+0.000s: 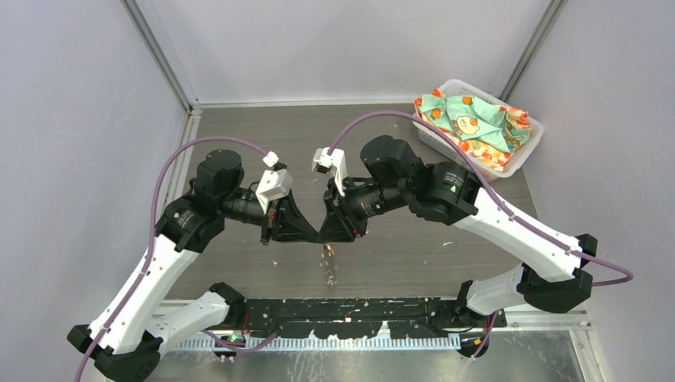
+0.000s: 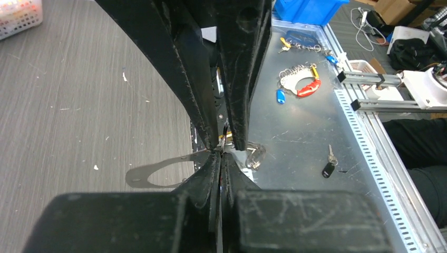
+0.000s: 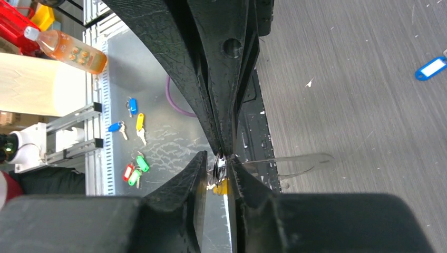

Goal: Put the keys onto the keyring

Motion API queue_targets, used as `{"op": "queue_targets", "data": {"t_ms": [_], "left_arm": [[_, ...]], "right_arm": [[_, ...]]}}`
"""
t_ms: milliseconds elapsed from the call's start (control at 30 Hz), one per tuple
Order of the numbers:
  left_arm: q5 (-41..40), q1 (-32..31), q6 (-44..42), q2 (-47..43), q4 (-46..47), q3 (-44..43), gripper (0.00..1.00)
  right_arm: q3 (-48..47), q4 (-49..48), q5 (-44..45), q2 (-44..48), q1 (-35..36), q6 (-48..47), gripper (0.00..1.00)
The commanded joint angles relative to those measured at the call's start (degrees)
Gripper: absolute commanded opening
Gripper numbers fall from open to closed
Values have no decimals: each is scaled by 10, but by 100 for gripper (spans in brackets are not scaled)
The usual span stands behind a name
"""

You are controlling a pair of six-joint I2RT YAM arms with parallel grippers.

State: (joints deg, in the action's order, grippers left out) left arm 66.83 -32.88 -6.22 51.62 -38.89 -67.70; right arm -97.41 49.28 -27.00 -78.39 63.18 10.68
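My two grippers meet tip to tip above the table's near edge. The left gripper (image 1: 312, 232) (image 2: 220, 154) is shut, pinching the edge of the keyring (image 2: 225, 138) (image 3: 219, 164), a thin silver ring seen edge-on. The right gripper (image 1: 326, 232) (image 3: 217, 156) stands slightly open around the same ring. The ring rests against one finger, with a gap to the other. A yellow key head (image 3: 221, 187) hangs just under the ring between the right fingers. In the top view the keys (image 1: 327, 267) dangle below the meeting tips. I see no blue-headed key on the ring.
A white basket (image 1: 521, 155) of patterned cloth stands at the back right. Beyond the near edge, a metal shelf holds spare key bunches (image 2: 298, 81), a black-headed key (image 2: 329, 167) and coloured key tags (image 3: 134, 171). A blue tag (image 3: 429, 68) lies on the table.
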Motion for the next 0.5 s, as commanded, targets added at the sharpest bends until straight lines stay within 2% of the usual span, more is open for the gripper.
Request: {"op": "queue_targets", "data": {"t_ms": [0, 200, 467], "left_arm": [[-5, 1, 35, -8, 31, -11, 0], [-18, 1, 117, -30, 96, 28, 0], [-18, 2, 157, -42, 151, 31, 0]], "right_arm": [[-18, -35, 5, 12, 3, 9, 32], [22, -76, 38, 61, -5, 23, 34], [74, -102, 57, 109, -7, 42, 33]]}}
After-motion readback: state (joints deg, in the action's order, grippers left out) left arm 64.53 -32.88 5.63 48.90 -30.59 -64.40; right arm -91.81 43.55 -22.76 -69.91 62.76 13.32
